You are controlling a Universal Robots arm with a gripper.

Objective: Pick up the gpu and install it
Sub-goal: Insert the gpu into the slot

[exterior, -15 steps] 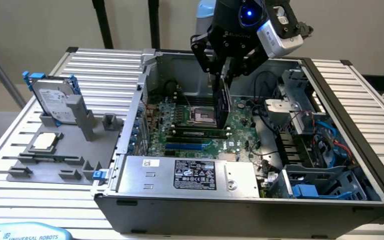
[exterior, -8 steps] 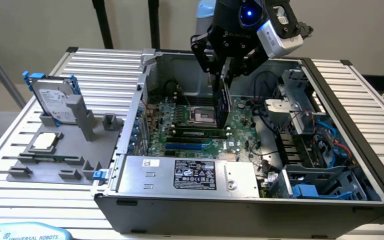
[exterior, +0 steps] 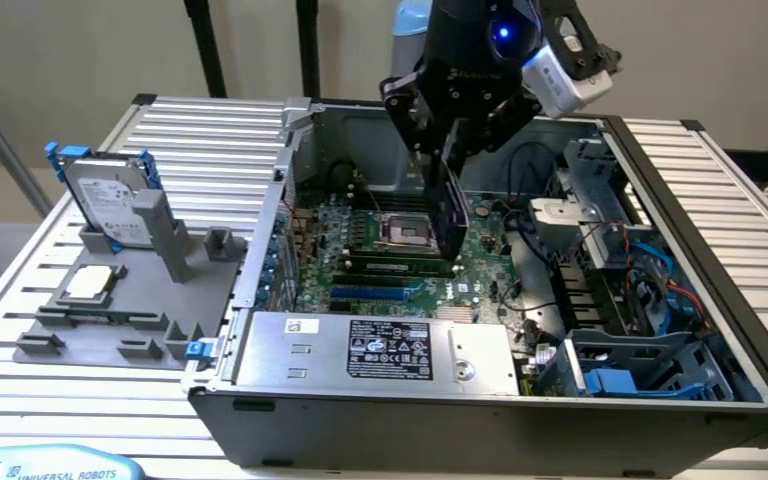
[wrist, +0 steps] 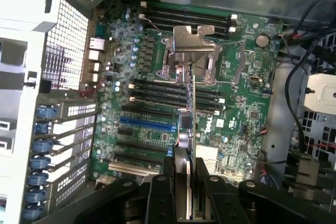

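Observation:
My gripper (exterior: 454,150) hangs inside the open computer case (exterior: 704,260), above the motherboard (exterior: 357,250). It is shut on the gpu (exterior: 450,215), which hangs on edge below the fingers as a thin dark card over the middle of the board. In the wrist view the gpu (wrist: 185,129) runs edge-on out from between the black fingers (wrist: 157,200) of the gripper (wrist: 186,198), with its green board edge and a silver part showing. Its far end lies over the CPU socket (wrist: 191,51). A blue slot (wrist: 147,124) lies apart to one side of it.
A silver hard drive with blue rails (exterior: 104,195) stands in a grey fixture (exterior: 131,320) at the exterior view's left. The power supply (exterior: 384,350) closes the case's near side. Cables and drive bays (exterior: 624,290) crowd its right. Rear slot brackets (wrist: 68,129) line one wall.

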